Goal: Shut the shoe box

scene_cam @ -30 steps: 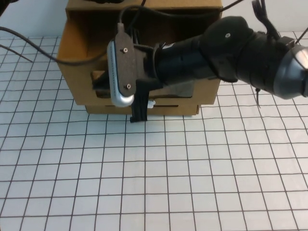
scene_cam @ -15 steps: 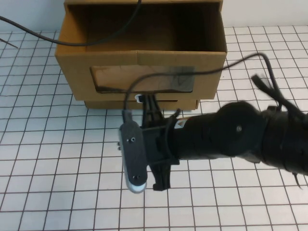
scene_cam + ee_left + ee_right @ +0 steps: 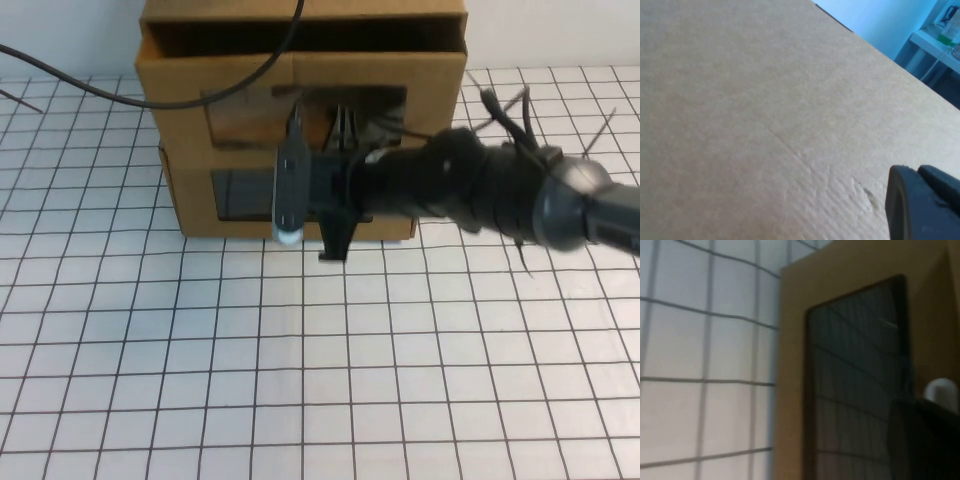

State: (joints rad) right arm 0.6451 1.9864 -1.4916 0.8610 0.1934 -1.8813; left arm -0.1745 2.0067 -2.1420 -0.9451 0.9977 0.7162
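Shoe box (image 3: 190, 195) window facing robot, right pincer (image 3: 335, 240) at its front, grip unclear, left pincer (image 3: 920, 210) unclear

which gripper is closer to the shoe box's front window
Right. The right gripper is at the shoe box front, beside its window. The left gripper hovers over plain cardboard.

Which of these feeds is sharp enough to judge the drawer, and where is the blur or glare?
High view: evenly lit; shoe box fairly sharp, right end effector at its front slightly blurred. Right wrist view: soft focus, dim, grid reflected in a clear window. Left wrist view: left end effector close against plain cardboard, little detail.
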